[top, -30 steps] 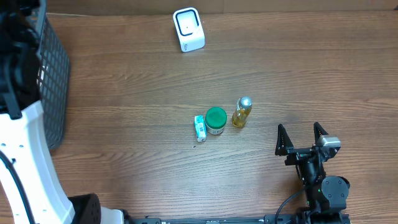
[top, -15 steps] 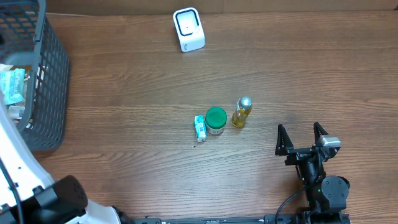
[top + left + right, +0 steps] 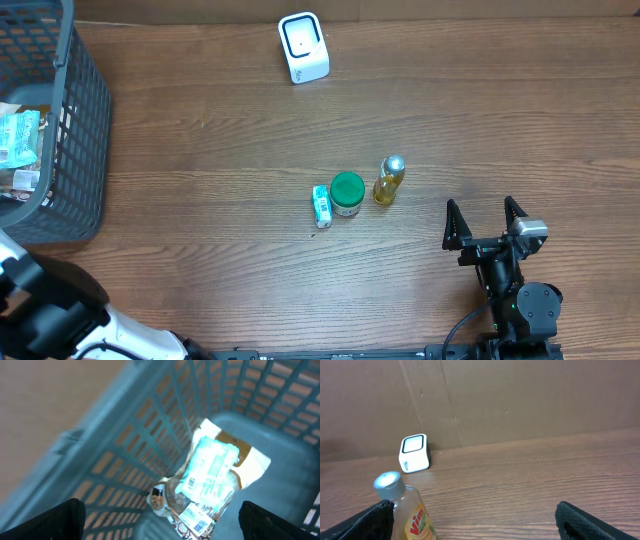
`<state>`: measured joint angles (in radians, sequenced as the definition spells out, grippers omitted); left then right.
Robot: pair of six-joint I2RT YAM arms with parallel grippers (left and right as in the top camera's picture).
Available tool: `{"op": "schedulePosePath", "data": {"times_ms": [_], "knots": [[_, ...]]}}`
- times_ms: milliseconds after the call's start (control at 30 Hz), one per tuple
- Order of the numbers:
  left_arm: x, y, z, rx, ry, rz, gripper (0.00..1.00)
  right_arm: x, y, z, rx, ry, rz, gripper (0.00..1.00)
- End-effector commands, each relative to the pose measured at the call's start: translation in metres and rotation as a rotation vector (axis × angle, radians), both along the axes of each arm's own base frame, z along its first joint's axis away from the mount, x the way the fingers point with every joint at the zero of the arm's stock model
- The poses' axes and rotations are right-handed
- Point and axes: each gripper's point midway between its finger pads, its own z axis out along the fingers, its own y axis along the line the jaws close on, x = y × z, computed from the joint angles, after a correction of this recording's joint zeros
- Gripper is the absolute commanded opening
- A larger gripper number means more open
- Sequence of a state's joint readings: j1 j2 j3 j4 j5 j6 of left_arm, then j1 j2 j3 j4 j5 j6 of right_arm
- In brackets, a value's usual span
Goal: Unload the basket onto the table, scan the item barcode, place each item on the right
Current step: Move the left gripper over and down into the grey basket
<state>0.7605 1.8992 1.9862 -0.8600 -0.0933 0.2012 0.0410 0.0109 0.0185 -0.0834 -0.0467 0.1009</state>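
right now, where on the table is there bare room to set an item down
Bare wood lies between the scanner and the jar, between the basket and the box, and along the right side past the bottle. It is crowded at the centre, where box, jar and bottle stand close, and inside the basket.

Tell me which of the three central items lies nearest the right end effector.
The yellow bottle with a silver cap; the green-lidded jar and blue box are farther.

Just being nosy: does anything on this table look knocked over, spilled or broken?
Nothing stands out. The bottle, green-lidded jar and small box sit side by side, the scanner stands upright, and nothing is spilled.
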Motion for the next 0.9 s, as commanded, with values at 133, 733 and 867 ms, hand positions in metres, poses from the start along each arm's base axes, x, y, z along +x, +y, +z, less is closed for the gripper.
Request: {"op": "schedulePosePath", "data": {"times_ms": [133,733,867], "knots": [[0.034,-0.010,-0.083,-0.126,0.097,-0.301,1.00,0.000,0.001,-0.003,0.004,0.001,0.001,1.00],[0.064,-0.007,-0.192,-0.203,0.174,-0.495,1.00,0.000,0.001,-0.003,0.004,0.001,0.001,1.00],[0.068,-0.010,-0.195,-0.192,0.172,-0.544,0.99,0.000,0.001,-0.003,0.003,0.001,0.001,1.00]]}}
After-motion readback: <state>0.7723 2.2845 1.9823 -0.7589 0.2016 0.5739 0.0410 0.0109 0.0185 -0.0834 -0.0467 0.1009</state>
